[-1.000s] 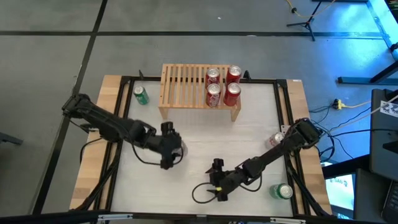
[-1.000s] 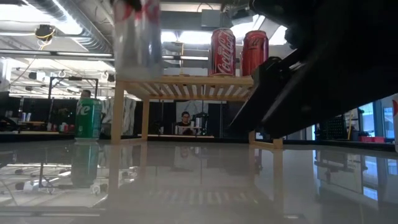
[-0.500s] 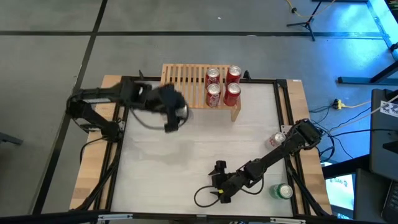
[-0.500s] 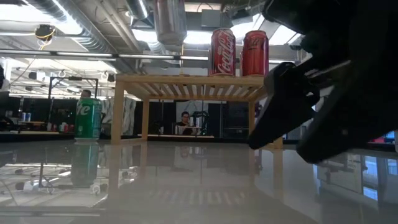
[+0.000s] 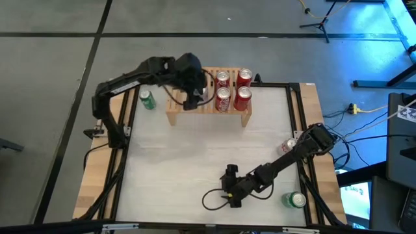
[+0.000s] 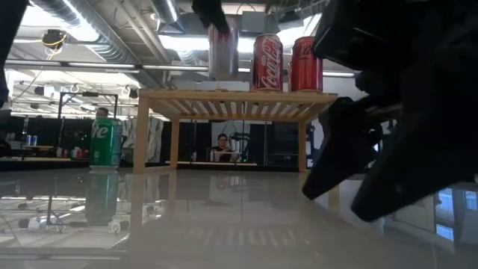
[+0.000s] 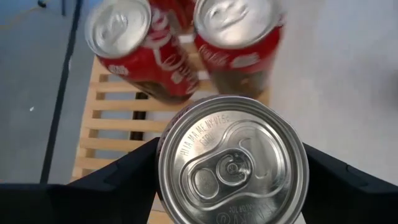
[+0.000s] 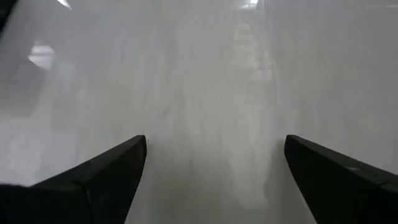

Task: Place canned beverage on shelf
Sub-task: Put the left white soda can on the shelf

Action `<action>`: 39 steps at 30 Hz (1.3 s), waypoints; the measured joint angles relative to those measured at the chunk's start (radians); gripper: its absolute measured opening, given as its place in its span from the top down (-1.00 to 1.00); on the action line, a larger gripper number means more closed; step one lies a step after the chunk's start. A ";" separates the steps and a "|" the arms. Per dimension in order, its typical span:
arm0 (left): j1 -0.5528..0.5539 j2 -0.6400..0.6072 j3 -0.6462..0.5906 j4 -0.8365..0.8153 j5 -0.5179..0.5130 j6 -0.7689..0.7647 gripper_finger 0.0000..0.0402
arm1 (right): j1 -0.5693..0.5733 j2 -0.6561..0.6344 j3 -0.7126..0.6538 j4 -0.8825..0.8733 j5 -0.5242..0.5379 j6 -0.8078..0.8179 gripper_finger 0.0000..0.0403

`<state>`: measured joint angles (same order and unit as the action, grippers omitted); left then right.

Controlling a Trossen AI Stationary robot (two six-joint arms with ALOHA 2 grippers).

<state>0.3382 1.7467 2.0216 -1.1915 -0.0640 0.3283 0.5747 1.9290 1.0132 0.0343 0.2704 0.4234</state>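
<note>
2 dark jointed arms (image 5: 123, 83), black cables, tapered black fingers (image 8: 93, 177)

Pale unfinished-looking wood on the slatted shelf (image 5: 188, 91). Brushed bare metal on the lid of the held can (image 7: 232, 162). Glossy red paint on the cans (image 6: 286, 63). Glossy white table (image 6: 224, 217), perhaps laminate, mirror-like.

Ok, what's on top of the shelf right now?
Four red cans stand at one end of the shelf. The left end effector holds a silver can over the slats, hiding them beneath.
</note>
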 joint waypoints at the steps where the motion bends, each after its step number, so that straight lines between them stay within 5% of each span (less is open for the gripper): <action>1: 0.016 0.014 0.000 -0.001 0.006 0.018 -0.45 | -0.001 0.000 -0.006 0.023 -0.003 0.001 -0.89; 14: 0.149 0.076 0.000 0.063 0.204 0.098 -0.45 | -0.020 -0.001 -0.019 0.054 0.003 0.017 -0.89; 39: 0.219 0.102 -0.004 0.078 0.331 0.203 -0.45 | -0.021 -0.002 -0.019 0.047 0.009 0.014 -0.89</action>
<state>0.5576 1.8488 2.0179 -1.1137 0.2674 0.5317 0.5533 1.9274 0.9939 0.0811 0.2790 0.4370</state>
